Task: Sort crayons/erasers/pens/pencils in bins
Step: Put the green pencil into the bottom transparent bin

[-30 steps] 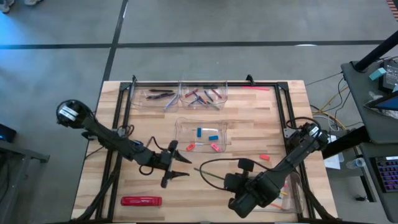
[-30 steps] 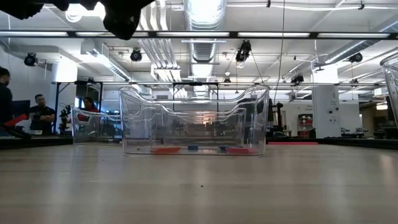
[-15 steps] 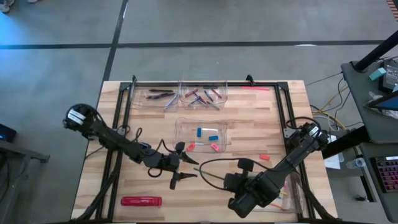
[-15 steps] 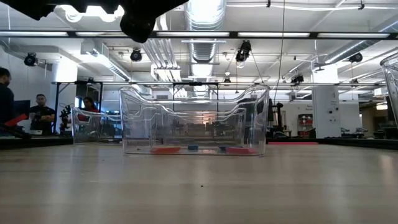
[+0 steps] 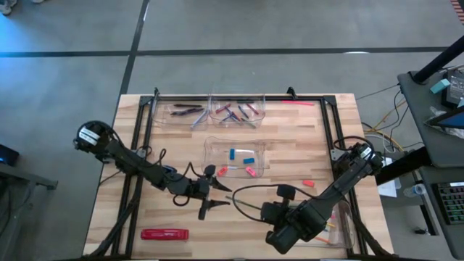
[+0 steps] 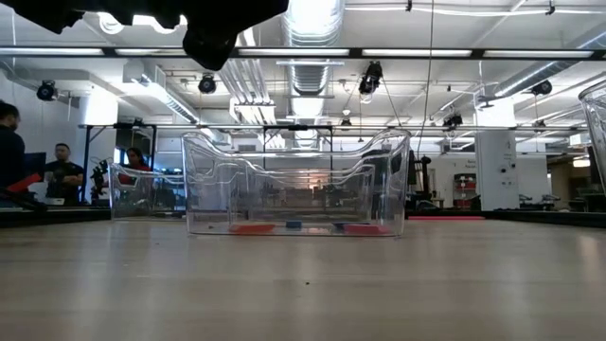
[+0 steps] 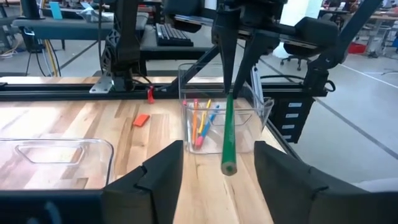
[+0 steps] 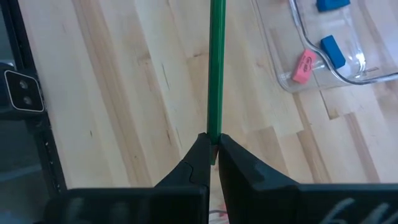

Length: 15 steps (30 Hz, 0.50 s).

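Note:
My right gripper [image 8: 212, 152] is shut on a long green pencil [image 5: 243, 204], near the table's middle. The pencil points toward the table's left. My left gripper [image 5: 226, 196] is open at the pencil's free end [image 7: 228, 167]. Its two fingers [image 7: 163, 177] stand on either side of that end without touching it. A clear bin [image 7: 219, 121] with several pencils stands at the near right, under my right arm. The centre bin [image 5: 235, 156] holds blue and pink erasers. Two far bins hold pens [image 5: 187, 111] and crayons [image 5: 237, 110]. My right gripper pinches the green pencil near one end [image 8: 215, 138] between its two fingers. The pencil lies across the fingers and sticks out sideways from their tips toward the table's left. It is lifted clear of the table, its free end [image 5: 228, 196] between my left gripper's fingers.
A long red flat pack [image 5: 164, 233] lies near the front left edge. A loose red eraser lies to the right of the centre bin [image 5: 222, 171] [image 8: 303, 66]. The low view shows the centre bin [image 6: 294, 189] and people in the room behind.
My left gripper has moved toward the table's right edge, up to the pencil's free end, and has stayed open. My right gripper and the pencil have kept still.

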Available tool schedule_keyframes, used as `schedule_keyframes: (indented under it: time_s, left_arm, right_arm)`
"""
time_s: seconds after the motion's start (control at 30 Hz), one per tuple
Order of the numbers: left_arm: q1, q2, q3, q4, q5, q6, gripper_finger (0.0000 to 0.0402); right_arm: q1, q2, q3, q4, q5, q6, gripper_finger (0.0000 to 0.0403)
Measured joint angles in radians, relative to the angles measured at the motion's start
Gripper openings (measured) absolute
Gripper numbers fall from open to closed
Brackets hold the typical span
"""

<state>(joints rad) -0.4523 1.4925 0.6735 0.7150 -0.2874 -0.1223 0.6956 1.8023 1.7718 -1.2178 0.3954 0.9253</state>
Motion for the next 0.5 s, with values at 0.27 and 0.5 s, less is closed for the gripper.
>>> schedule_keyframes:
  time_s: [0.27, 0.5]
  left_arm:
    - [0.002, 0.0, 0.0, 0.0, 0.0, 0.003, 0.0124]
    - [0.002, 0.0, 0.002, 0.001, 0.0, 0.024, 0.0081]
  right_arm:
    - [0.0, 0.0, 0.0, 0.001, 0.0, 0.0, 0.0011]
    - [0.0, 0.0, 0.0, 0.001, 0.0, 0.0, 0.0011]
